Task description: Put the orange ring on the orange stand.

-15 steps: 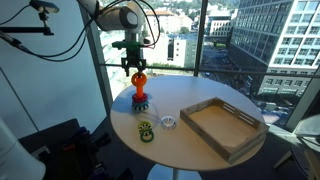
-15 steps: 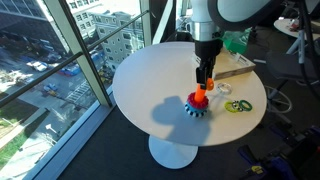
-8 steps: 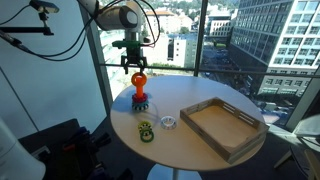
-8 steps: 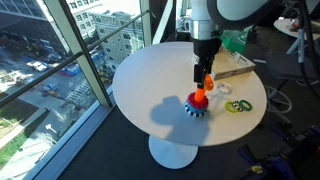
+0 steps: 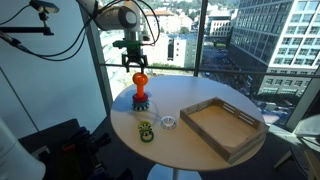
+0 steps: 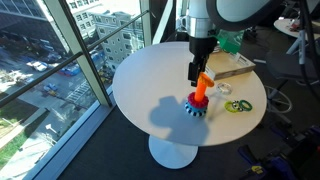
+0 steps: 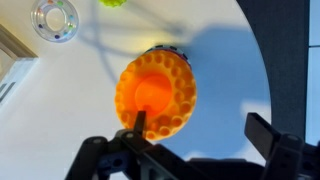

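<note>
The orange stand [image 5: 140, 99] stands on the round white table [image 5: 190, 150], its peg upright; it also shows in the other exterior view [image 6: 197, 103]. The orange ring [image 5: 139, 78] sits at the top of the peg [image 6: 205, 80]. In the wrist view I look straight down on the dimpled ring [image 7: 178, 105], with the peg's top at its centre. My gripper [image 7: 200, 125] is open and empty, just above the ring and off to one side of it [image 5: 134, 65] [image 6: 196, 70].
A yellow-green ring [image 5: 146, 131] [image 6: 238, 106] and a small whitish ring [image 5: 168, 122] [image 6: 222, 89] [image 7: 54, 18] lie on the table near the stand. A wooden tray [image 5: 200, 105] [image 6: 240, 68] sits further along. Tall windows stand behind the table.
My gripper has opened, risen a little and shifted sideways off the ring. The ring stays on the peg.
</note>
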Robot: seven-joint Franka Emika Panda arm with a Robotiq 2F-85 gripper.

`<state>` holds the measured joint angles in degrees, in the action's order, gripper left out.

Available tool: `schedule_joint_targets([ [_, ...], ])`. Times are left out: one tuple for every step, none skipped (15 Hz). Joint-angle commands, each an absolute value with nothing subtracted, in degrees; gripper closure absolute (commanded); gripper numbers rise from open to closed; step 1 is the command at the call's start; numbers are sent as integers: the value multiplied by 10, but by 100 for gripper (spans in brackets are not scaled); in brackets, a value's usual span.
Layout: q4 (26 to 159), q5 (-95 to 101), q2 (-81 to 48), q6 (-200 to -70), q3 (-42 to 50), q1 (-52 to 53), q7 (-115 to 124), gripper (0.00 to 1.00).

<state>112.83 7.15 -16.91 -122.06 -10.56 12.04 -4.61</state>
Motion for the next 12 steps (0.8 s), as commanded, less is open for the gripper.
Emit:
schedule_joint_targets([
  [1143,61,-156,-1238,-109,118,-52,0],
  [1145,61,-153,-1242,-109,118,-52,0],
  [1147,62,-150,-1243,-110,119,-51,0],
  [1149,64,-146,-1239,-110,120,-48,0],
  [1150,67,-142,-1236,-109,122,-44,0],
  [1152,68,-136,-1233,-110,122,-43,0],
  [1154,67,-130,-1230,-111,123,-43,0],
  [1157,65,-124,-1227,-112,123,-42,0],
  [1159,63,-118,-1223,-113,123,-41,0],
  [1163,60,-112,-1218,-114,124,-41,0],
  [1166,60,-108,-1214,-114,125,-40,0],
  [1169,54,-104,-1209,-115,124,-41,0],
])
